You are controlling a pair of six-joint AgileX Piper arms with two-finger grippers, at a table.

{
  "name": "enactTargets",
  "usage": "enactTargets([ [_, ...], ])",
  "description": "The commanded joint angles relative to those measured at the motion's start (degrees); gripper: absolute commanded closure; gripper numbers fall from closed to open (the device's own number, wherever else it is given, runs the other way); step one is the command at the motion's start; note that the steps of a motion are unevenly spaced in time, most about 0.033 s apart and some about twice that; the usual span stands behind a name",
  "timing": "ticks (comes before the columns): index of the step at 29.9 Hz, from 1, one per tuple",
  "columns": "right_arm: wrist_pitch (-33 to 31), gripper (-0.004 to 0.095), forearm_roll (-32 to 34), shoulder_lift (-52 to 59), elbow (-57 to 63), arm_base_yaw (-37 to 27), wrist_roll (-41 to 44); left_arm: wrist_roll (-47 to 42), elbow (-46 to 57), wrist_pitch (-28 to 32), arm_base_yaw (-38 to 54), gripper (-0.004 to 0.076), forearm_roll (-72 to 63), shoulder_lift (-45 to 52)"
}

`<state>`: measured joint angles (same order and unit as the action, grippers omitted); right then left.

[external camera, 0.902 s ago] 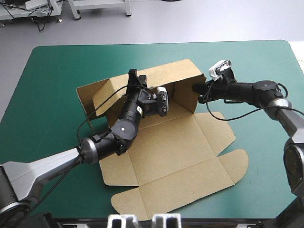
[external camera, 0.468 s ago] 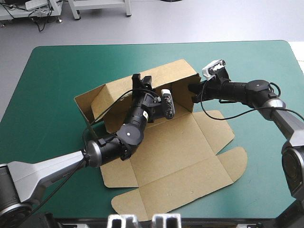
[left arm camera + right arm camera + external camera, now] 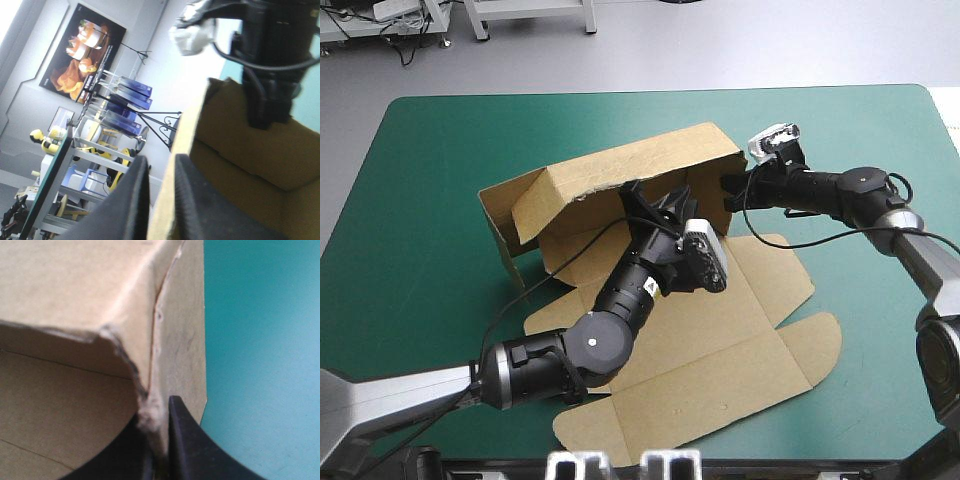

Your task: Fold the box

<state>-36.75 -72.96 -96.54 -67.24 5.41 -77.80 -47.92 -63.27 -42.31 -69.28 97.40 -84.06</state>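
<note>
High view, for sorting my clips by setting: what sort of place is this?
Probably a robot lab bench: a teal-green-covered table, and a left gripper partly open by a brown box and a right gripper shut on it.

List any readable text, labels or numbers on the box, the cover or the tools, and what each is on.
None readable.
The box: plain brown board, no print visible on the faces in view.
The teal-green cover: unmarked.
The left tool and right tool: plain black fingers, no label visible.
</note>
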Motion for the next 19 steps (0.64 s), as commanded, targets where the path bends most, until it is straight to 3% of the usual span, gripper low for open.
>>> enactTargets([
  [1, -1.14, 0.0911, 1.50, 5.73, -1.19, 0.18, 4.56, -1.64, -5.91, -2.41, 0.90, 0.0720, 1.21, 4.78],
  [7, -1.67, 0.0911, 13.56, 11.68, -1.19, 0.18, 17.57, 1.21, -15.71, 6.31, 8.74, 0.0709, -15.19, 7.82],
  [12, -4.59, 0.0911, 20.74, 16.48, -1.29, 0.18, 28.14, 10.51, -23.47, 7.44, 21.22, 0.0709, -32.50, 8.60],
  [15, -8.01, 0.0911, 27.25, 18.72, -1.80, 0.18, 35.47, 20.72, -27.38, 7.44, 30.70, 0.0709, -48.85, 8.60],
  [19, -17.80, 0.0911, 37.04, 19.24, -5.46, 0.18, 46.32, 31.31, -28.79, 6.44, 43.50, 0.0709, -69.75, 8.60],
])
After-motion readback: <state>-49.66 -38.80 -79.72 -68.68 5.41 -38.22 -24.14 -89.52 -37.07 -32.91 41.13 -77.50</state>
